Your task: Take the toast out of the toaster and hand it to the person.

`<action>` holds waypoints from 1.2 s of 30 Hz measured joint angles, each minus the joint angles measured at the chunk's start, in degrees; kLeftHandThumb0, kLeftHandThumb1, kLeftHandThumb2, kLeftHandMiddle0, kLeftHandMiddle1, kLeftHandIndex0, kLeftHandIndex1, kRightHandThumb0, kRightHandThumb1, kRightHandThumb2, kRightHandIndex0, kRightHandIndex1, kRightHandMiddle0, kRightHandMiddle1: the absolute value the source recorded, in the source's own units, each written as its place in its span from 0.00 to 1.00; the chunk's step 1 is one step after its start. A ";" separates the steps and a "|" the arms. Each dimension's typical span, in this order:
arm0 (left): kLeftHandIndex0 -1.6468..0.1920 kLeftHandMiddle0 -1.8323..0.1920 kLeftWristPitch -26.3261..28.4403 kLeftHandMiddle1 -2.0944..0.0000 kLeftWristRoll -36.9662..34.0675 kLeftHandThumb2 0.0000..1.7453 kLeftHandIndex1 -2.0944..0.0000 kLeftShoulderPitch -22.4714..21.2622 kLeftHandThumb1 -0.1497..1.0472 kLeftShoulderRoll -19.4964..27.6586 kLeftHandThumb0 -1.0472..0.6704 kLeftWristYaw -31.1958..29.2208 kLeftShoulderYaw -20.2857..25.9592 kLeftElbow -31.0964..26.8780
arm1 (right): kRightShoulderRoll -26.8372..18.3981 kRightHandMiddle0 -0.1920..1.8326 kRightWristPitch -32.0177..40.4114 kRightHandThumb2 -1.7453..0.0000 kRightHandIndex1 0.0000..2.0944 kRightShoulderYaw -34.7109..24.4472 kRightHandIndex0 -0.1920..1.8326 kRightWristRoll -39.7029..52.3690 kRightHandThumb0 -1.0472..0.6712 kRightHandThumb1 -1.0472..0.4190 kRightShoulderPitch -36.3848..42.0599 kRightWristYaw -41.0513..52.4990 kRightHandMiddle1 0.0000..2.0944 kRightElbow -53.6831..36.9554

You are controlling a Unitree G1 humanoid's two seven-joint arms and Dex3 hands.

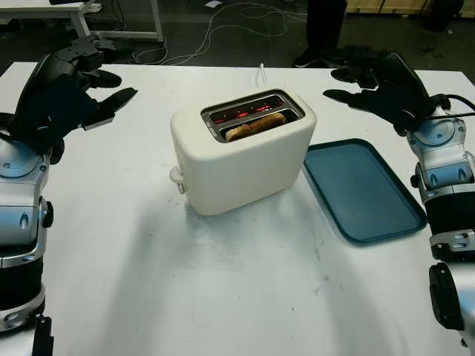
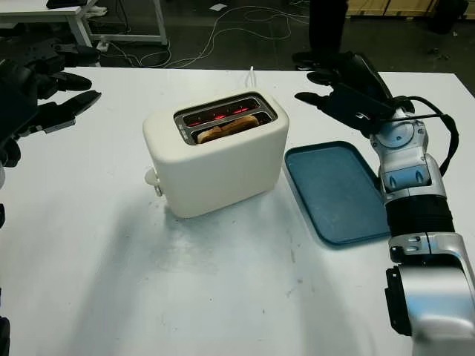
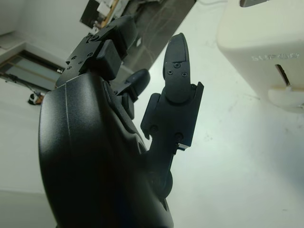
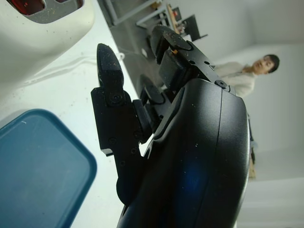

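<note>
A cream two-slot toaster (image 1: 245,152) stands in the middle of the white table (image 1: 223,289). Its slots glow red, and a browned slice of toast (image 1: 254,124) pokes up from the nearer slot. My left hand (image 1: 96,78) hangs open above the table, well to the left of the toaster. My right hand (image 1: 364,81) hangs open to the right of the toaster, above the far end of a tray. Neither hand touches anything. The toaster's lever knob (image 3: 287,95) shows on its side in the left wrist view.
A flat teal tray (image 1: 362,189) lies on the table just right of the toaster. A person stands beyond the table's far edge: dark legs (image 1: 325,26) at the top, upper body (image 4: 244,76) in the right wrist view. Cables trail across the floor (image 1: 223,30).
</note>
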 measured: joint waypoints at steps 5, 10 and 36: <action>0.71 0.83 0.01 0.54 0.00 0.16 0.76 0.00 0.89 0.00 0.41 0.00 0.00 0.00 | 0.00 0.37 0.00 0.94 0.00 0.00 0.40 0.00 0.43 0.09 0.00 0.00 0.00 0.00; 0.71 0.83 0.02 0.54 -0.02 0.16 0.76 0.00 0.89 -0.04 0.40 0.00 0.00 0.01 | 0.01 0.37 0.02 0.93 0.00 0.00 0.40 0.00 0.42 0.09 0.02 0.00 0.00 -0.02; 0.70 0.82 -1.26 0.56 0.73 0.14 0.76 -0.75 0.89 1.42 0.39 -0.19 -0.10 1.30 | 0.02 0.37 0.03 0.93 0.00 0.29 0.41 -0.50 0.40 0.09 0.27 -0.02 0.00 -0.02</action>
